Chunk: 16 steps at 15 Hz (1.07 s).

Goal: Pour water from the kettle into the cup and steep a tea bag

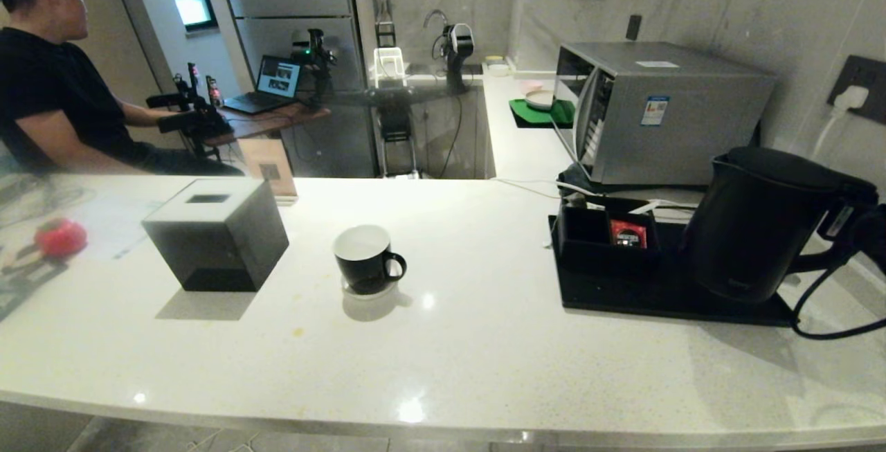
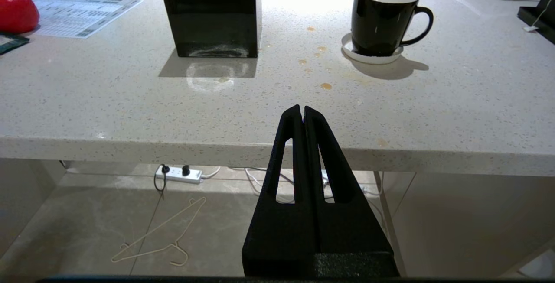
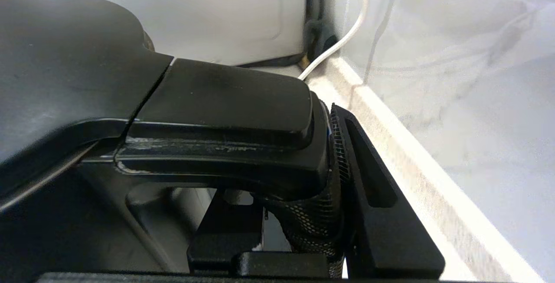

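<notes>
Your right gripper [image 3: 321, 213] has its fingers [image 3: 377, 196] clamped on the kettle [image 1: 754, 223] handle, at the table's [image 1: 484, 341] right end. The cup [image 1: 365, 257] sits mid-table on its saucer [image 2: 373, 55]. Your left gripper [image 2: 302, 112] hangs below the table edge, fingers pressed together.

white counter [image 1: 484, 341]: box [image 1: 216, 234], saucer [image 1: 370, 291], tray [image 1: 664, 293]

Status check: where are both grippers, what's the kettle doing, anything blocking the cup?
Right gripper clamped on matte black kettle handle, kettle on black tray. Left gripper shut, parked below counter edge. Black mug unobstructed.
</notes>
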Available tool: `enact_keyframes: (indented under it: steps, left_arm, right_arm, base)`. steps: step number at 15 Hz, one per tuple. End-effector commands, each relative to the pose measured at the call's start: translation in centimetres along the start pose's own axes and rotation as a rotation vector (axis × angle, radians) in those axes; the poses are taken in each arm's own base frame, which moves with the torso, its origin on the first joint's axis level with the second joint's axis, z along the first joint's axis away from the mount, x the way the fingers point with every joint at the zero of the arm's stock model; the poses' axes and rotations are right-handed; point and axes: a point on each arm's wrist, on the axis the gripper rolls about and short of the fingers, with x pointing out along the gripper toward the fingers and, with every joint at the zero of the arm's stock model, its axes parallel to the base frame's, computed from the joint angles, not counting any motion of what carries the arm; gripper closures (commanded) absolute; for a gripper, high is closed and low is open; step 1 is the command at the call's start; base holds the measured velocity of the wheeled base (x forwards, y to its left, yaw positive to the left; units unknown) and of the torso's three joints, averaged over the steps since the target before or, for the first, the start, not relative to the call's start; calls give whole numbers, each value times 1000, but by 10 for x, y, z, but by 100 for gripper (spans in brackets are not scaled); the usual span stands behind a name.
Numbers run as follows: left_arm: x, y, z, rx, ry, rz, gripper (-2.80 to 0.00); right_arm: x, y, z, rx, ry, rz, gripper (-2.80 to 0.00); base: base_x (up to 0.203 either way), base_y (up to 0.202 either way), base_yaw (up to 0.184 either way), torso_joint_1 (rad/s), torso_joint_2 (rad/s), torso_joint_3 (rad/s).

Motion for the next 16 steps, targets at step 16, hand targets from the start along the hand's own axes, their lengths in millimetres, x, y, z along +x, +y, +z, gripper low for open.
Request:
enact_keyframes:
  steps: [16]
  left_arm:
    - [0, 0, 0, -1, 0, 0, 0]
  right_arm:
    - [-71, 30, 11, -2, -12, 234, 0]
  base:
    - [0, 0, 0, 0, 0, 0]
